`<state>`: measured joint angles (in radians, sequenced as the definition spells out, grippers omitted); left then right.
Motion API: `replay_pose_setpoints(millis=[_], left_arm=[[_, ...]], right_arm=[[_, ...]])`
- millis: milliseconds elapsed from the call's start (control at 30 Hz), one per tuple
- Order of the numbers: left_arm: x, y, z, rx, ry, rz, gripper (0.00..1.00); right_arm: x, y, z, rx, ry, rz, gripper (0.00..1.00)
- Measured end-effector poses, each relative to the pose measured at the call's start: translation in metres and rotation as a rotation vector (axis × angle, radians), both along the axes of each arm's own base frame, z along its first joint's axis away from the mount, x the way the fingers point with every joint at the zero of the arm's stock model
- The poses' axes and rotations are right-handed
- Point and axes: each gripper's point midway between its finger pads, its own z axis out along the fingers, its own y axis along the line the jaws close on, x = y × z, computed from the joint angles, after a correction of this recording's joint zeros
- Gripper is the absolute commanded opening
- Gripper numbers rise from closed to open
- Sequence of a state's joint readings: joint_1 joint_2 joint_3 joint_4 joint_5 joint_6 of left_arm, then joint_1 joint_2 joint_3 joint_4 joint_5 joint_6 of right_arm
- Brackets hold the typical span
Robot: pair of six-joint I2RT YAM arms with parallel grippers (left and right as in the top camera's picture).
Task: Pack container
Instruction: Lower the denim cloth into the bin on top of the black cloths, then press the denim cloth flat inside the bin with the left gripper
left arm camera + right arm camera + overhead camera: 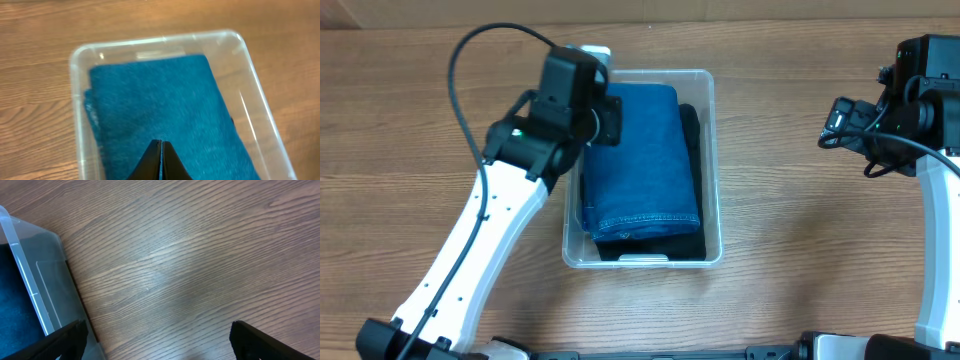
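The clear plastic container (713, 160) stands on the wooden table at the centre. A folded blue denim cloth (645, 165) lies in it on top of a black cloth (692, 130). My left gripper (161, 145) is shut and empty, held above the far end of the blue cloth (165, 110) inside the container (75, 90). In the overhead view the left wrist (575, 95) hangs over the container's far left corner. My right gripper (160, 340) is open and empty over bare table, right of the container's wall (25, 275); its arm (895, 110) is at the far right.
Wooden table (800, 220) all around the container. Black cables loop from both arms. A small white part of my left wrist shows behind the container's far left corner.
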<state>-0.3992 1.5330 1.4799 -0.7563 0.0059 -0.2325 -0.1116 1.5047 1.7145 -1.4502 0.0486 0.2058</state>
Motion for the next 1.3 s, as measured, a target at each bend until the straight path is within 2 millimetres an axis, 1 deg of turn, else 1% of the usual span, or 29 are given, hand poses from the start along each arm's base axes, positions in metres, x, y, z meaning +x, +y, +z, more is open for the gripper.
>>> replay_pose_setpoints(millis=[67, 100, 167, 233, 267, 300, 333, 367, 467, 533, 567, 600, 633, 667, 700, 733, 767, 800, 833, 867, 933, 1000, 1033, 1133, 1200, 1233, 1300], left_arm=[[0.0, -0.01, -0.018, 0.025, 0.041, -0.041, 0.04], [0.001, -0.011, -0.031, 0.038, 0.074, -0.048, 0.04], [-0.001, -0.01, -0.073, 0.091, 0.189, -0.049, 0.04], [0.0, -0.003, -0.116, 0.162, 0.288, -0.028, 0.06], [0.002, 0.002, -0.131, 0.193, 0.316, -0.016, 0.07], [0.003, 0.007, -0.151, 0.226, 0.359, -0.003, 0.07], [0.003, 0.009, -0.165, 0.247, 0.391, 0.0, 0.06], [0.003, 0.01, -0.169, 0.256, 0.403, 0.002, 0.04], [0.001, 0.011, -0.167, 0.263, 0.417, 0.001, 0.04], [-0.003, 0.012, -0.159, 0.268, 0.428, 0.001, 0.04], [-0.007, 0.013, -0.149, 0.264, 0.429, -0.001, 0.04], [-0.009, 0.012, -0.13, 0.24, 0.408, -0.007, 0.04], [-0.009, 0.009, -0.111, 0.206, 0.374, -0.015, 0.04], [-0.015, 0.002, -0.059, 0.123, 0.276, -0.036, 0.04], [-0.024, -0.002, -0.009, 0.048, 0.175, -0.057, 0.04], [-0.053, -0.004, 0.019, 0.02, 0.159, -0.092, 0.04], [-0.062, -0.01, 0.023, 0.014, 0.161, -0.113, 0.04], [-0.072, -0.017, 0.021, 0.019, 0.18, -0.139, 0.04], [-0.083, -0.031, 0.012, 0.028, 0.209, -0.182, 0.04], [-0.094, -0.046, -0.005, 0.046, 0.252, -0.23, 0.04], [-0.107, -0.061, -0.043, 0.085, 0.336, -0.274, 0.04], [-0.121, -0.064, -0.086, 0.128, 0.431, -0.28, 0.04], [-0.126, -0.063, -0.103, 0.144, 0.473, -0.278, 0.04], [-0.132, -0.06, -0.145, 0.176, 0.56, -0.263, 0.05], [-0.135, -0.058, -0.162, 0.189, 0.612, -0.253, 0.04], [-0.135, -0.058, -0.166, 0.189, 0.629, -0.248, 0.04], [-0.135, -0.057, -0.169, 0.181, 0.642, -0.246, 0.04]], right_arm=[[0.0, 0.0, 0.0, 0.001, 0.001, 0.0, 0.95], [0.0, 0.0, 0.0, 0.001, 0.0, 0.0, 0.95], [0.0, 0.0, 0.0, 0.001, 0.001, 0.0, 0.95], [0.0, 0.0, 0.0, 0.001, 0.001, 0.0, 0.95], [0.0, 0.0, 0.0, 0.0, 0.001, 0.0, 0.95], [0.0, 0.0, 0.0, 0.001, 0.001, 0.0, 0.95], [0.0, 0.0, 0.0, 0.001, 0.001, 0.0, 0.95], [0.0, 0.0, 0.0, 0.001, 0.001, 0.0, 0.95], [0.0, 0.001, 0.0, 0.004, 0.0, 0.002, 0.95], [0.0, 0.002, 0.0, 0.008, 0.0, 0.004, 0.95], [0.0, 0.002, 0.0, 0.009, 0.0, 0.003, 0.95], [0.0, 0.002, 0.0, 0.009, -0.001, 0.004, 0.95], [0.0, 0.002, 0.0, 0.011, 0.0, 0.005, 0.95], [0.0, 0.003, 0.0, 0.015, -0.001, 0.006, 0.95], [0.0, 0.003, 0.0, 0.015, -0.002, 0.006, 0.95], [0.001, 0.003, 0.0, 0.015, -0.004, 0.006, 0.95], [0.001, 0.003, 0.0, 0.014, -0.003, 0.006, 0.95], [0.001, 0.003, 0.0, 0.015, -0.004, 0.006, 0.95], [0.001, 0.003, 0.0, 0.014, -0.003, 0.006, 0.95], [0.001, 0.003, 0.0, 0.015, -0.003, 0.006, 0.95], [0.0, 0.003, 0.0, 0.015, -0.002, 0.006, 0.95], [0.0, 0.003, 0.0, 0.015, -0.001, 0.006, 0.95], [0.0, 0.003, 0.0, 0.015, -0.002, 0.006, 0.95], [0.0, 0.003, 0.0, 0.015, -0.001, 0.006, 0.95], [0.0, 0.003, 0.0, 0.015, -0.001, 0.006, 0.95], [0.0, 0.003, 0.0, 0.015, -0.001, 0.006, 0.95], [0.0, 0.003, 0.0, 0.015, -0.001, 0.006, 0.95]])
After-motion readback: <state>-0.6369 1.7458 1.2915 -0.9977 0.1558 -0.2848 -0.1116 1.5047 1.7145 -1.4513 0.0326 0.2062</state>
